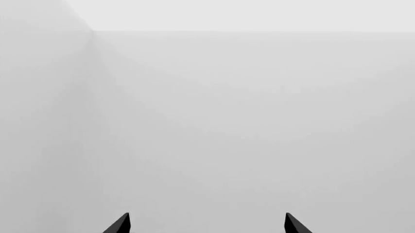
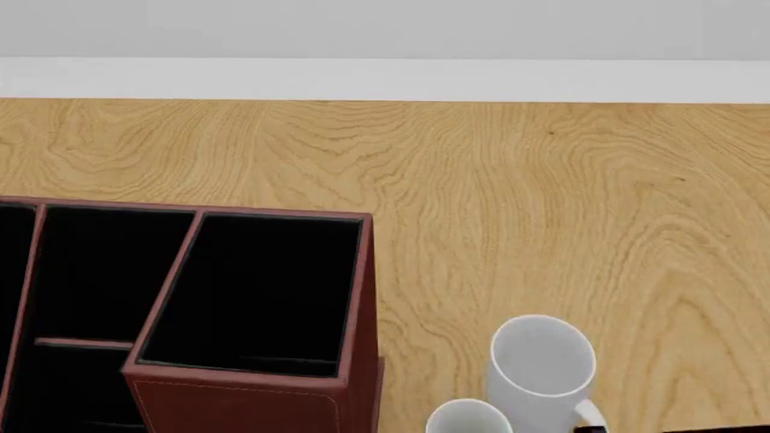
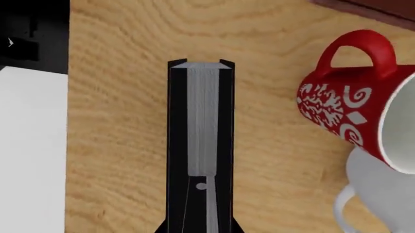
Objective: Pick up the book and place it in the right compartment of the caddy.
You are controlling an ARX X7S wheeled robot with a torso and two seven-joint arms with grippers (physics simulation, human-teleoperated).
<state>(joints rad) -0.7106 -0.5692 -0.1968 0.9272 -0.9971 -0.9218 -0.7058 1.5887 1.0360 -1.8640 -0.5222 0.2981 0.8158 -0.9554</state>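
- Black book (image 3: 201,145) stands on the wooden table (image 3: 123,145), right gripper (image 3: 199,213) pinching it across the covers; stiff, fairly heavy, smooth: grip low
- Red mug (image 3: 343,102) beside it
- Caddy (image 2: 241,397) farther, right compartment (image 2: 259,293) empty
- Left gripper (image 1: 206,224) wide, idle

Grained wooden table (image 2: 542,180), leather-look caddy (image 2: 241,401), seemingly glazed mugs (image 2: 542,361).

Light wood-grain tabletop (image 2: 542,198), plain pale grey wall (image 2: 385,27) behind, soft even light
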